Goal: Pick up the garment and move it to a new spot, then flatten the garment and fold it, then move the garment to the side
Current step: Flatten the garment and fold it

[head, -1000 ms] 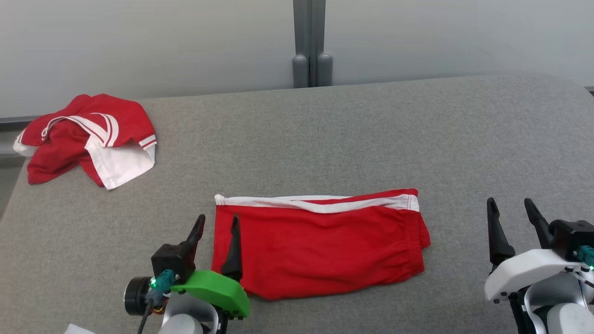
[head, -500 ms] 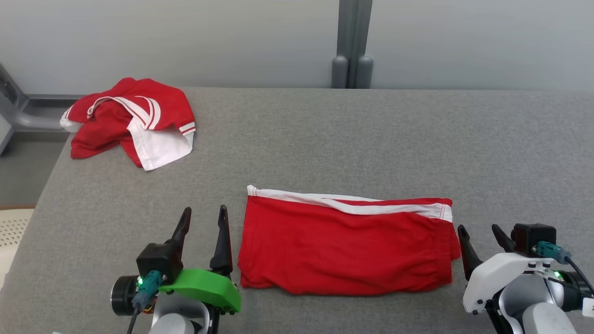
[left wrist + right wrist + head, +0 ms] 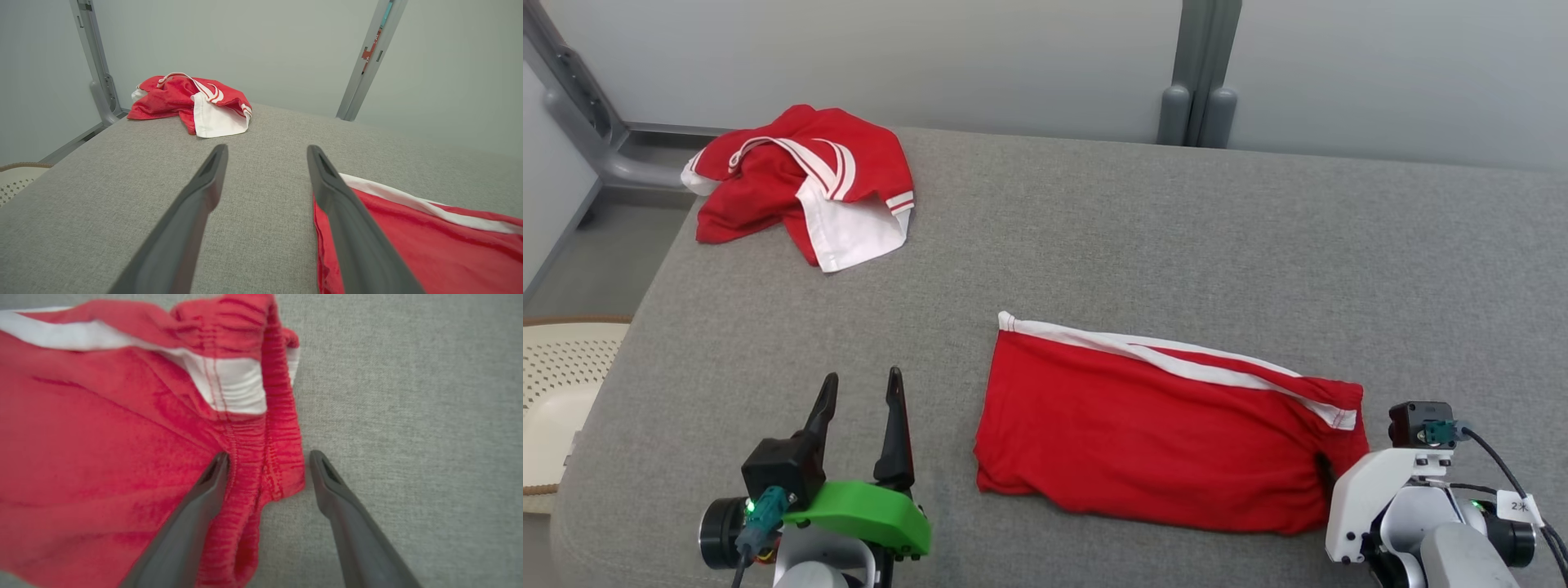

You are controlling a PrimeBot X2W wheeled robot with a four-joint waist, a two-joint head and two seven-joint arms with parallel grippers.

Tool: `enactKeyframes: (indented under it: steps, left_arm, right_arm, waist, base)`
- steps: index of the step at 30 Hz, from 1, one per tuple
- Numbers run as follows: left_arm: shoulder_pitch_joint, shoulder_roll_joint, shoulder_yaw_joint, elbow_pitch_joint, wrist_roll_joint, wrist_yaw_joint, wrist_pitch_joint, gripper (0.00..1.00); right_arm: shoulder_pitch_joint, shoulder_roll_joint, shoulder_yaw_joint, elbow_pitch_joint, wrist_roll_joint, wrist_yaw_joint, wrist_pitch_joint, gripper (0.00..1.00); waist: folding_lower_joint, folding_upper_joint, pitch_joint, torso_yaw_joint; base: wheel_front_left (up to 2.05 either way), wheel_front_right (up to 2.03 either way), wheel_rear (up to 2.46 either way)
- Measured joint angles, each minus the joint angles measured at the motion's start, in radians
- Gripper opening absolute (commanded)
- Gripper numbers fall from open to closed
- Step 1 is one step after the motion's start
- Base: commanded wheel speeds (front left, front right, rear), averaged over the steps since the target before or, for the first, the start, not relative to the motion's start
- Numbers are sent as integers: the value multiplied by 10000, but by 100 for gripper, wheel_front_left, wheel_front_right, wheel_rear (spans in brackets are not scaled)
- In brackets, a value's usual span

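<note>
- Setting: grey padded table (image 3: 1094, 245) against a pale wall, with a grey post (image 3: 1201, 73) behind it and a white basket (image 3: 556, 384) off its left edge.
- Item 1, folded red shorts (image 3: 1160, 433): they lie flat on the near half of the table, right of centre. The white stripe runs along the far edge and the waistband (image 3: 278, 416) is at the right end. Only light creases show.
- Item 2, crumpled red-and-white garment (image 3: 800, 180): heaped at the far left corner, well apart from the shorts and from both arms.
- Left gripper (image 3: 862, 377): fingers spread and holding nothing. It hovers over bare table just beside the shorts' left edge.
- Right gripper (image 3: 269, 455): fingers spread and not yet pinched. They straddle the middle of the waistband, one finger over cloth and the other over bare table. The tip on the cloth side is down against the cloth.
- Progress, as judged: the moving, flattening and folding look complete.
- Left to do: taking the folded shorts to the side. That seems about to begin from the waistband end, once the right fingers close on it.
</note>
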Motion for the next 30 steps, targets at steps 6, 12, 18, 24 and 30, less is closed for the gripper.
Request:
enactKeyframes:
  steps: [6,12,18,24,30]
  left_arm:
    - [187,119,4,-38,-17,67,48,100]
    - [290,199,-50,-171,-21,132,134,100]
    - [331,203,-194,-265,-54,140,215,100]
    - [384,169,-274,-259,-75,142,224,100]
    - [384,136,-374,-219,-88,132,238,100]
  right_arm:
    - [-336,-8,138,740,585,2,-79,12]
    - [-642,-12,267,1074,727,6,-165,0]
    - [-717,-732,253,798,922,4,40,0]
    - [-337,-1319,330,-54,1670,2,711,0]
    - [-73,-1133,911,-1574,2658,-2,1162,0]
  waist:
    - [0,0,-150,-91]
    - [0,0,-253,-416]
    - [0,0,-376,-832]
    - [0,0,-505,-1141]
    - [0,0,-552,-1127]
  base:
    - [0,0,0]
    - [0,0,0]
    - [0,0,0]
    - [0,0,0]
    - [0,0,0]
